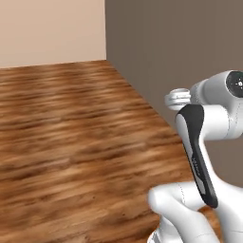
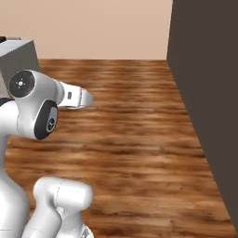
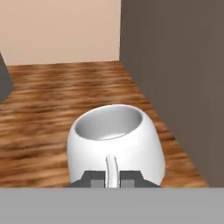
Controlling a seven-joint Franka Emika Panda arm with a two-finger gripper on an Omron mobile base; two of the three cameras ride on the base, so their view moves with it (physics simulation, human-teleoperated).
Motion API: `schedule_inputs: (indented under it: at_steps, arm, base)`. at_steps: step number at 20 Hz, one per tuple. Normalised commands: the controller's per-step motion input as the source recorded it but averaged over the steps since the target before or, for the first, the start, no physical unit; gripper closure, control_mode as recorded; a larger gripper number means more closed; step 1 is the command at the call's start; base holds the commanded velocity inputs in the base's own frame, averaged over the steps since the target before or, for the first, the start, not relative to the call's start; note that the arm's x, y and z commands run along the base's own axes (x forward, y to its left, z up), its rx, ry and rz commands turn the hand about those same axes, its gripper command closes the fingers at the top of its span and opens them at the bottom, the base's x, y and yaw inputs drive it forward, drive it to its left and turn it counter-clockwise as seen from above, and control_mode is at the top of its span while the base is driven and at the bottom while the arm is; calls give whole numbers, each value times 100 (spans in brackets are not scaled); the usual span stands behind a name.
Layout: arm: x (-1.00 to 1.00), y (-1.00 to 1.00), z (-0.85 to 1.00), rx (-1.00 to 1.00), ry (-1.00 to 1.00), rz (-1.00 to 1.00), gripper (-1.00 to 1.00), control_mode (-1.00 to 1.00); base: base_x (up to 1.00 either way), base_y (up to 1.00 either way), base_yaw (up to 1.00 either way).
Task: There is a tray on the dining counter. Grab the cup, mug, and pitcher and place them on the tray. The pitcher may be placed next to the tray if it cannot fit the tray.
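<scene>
In the hand view a squat white mug [image 3: 114, 140] sits right in front of the camera, open mouth up, its empty inside showing. Its thin side handle [image 3: 112, 169] runs down between my two dark fingertips. My gripper [image 3: 112, 179] is shut on that handle and carries the mug above a wooden floor. The tray, the dining counter, the cup and the pitcher are out of view.
Brown plank floor [image 1: 71, 133] spreads ahead. A tall dark grey-brown wall [image 2: 209, 93] stands on the right and a beige wall [image 2: 102, 28] at the far end. A grey cabinet corner [image 2: 18, 58] stands at the left. My white arm [image 1: 209, 118] is folded close to the base.
</scene>
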Motion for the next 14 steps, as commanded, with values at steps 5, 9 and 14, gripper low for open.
schedule_inputs:
  at_steps: [5, 9, 14]
  arm:
    - [0, 0, 0, 0, 0, 0, 100, 100]
    - [0, 0, 0, 0, 0, 0, 100, 100]
    - [0, 0, 0, 0, 0, 0, 100, 100]
  base:
    - [100, 15, 24]
    - [100, 13, 15]
    - [100, 15, 13]
